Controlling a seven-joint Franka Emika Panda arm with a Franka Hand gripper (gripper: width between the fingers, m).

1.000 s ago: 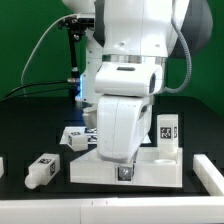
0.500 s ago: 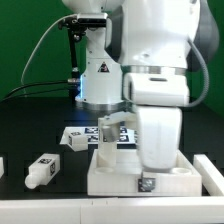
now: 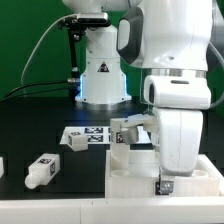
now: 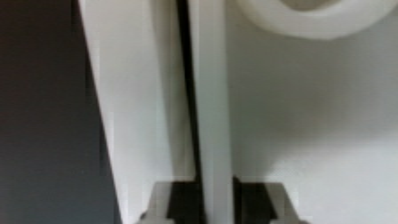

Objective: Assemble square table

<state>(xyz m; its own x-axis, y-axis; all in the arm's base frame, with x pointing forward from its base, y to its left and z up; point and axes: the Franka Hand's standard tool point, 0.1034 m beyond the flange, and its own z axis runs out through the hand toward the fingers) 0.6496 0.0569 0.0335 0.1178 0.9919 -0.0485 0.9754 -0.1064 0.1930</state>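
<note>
On the black table (image 3: 20, 130) in front of a green wall (image 3: 15, 30), the large white plastic square slab (image 3: 130, 180) lies flat at the exterior view's right, its front edge running left to right, pinched by the closed end effector (image 3: 163, 186).

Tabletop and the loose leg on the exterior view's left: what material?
Tabletop: probably rigid white plastic, matte; uniform colour, thick moulded-looking edges, no grain. Leg: seemingly the same matte white plastic; its black-and-white tag looks like a stuck-on printed label.
</note>
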